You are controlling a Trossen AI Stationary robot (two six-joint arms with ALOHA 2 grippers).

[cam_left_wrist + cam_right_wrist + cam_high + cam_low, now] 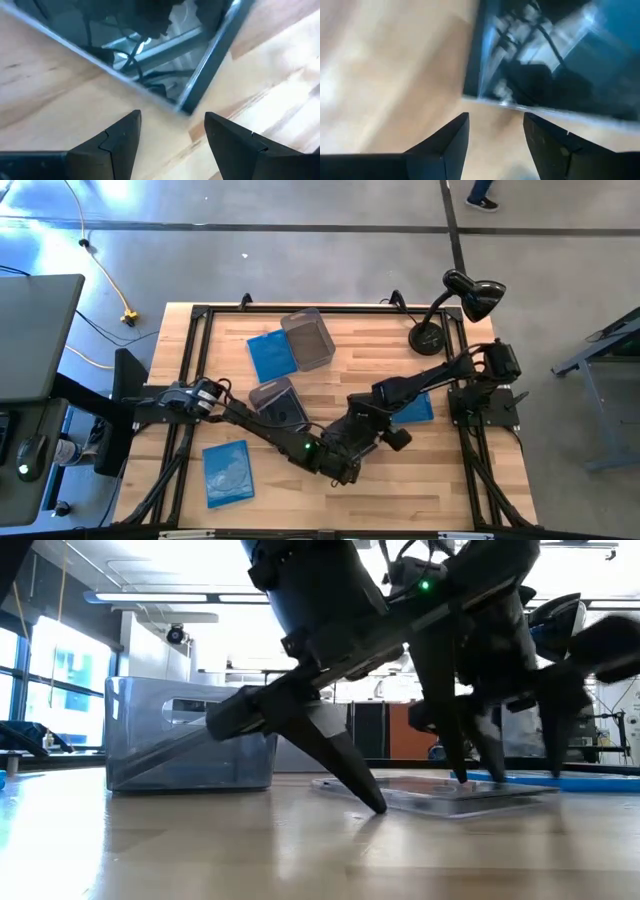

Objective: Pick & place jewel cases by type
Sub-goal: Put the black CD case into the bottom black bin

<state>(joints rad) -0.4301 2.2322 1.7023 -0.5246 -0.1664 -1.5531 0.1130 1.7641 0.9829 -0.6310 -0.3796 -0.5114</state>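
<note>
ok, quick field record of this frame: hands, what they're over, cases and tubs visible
left hand: open, fingertips at a corner of the dark glossy flat plastic jewel case lying on the wooden slat table
right hand: open, at an edge of the same case, table centre-front
held: nothing visibly gripped
blue translucent flat jewel cases: one front-left, one at the back, one partly under the right arm
smoky-grey translucent tubs: one at the back, one mid-table
other: black desk lamp, back-right corner

Both arms hide the central jewel case (450, 795).
</note>
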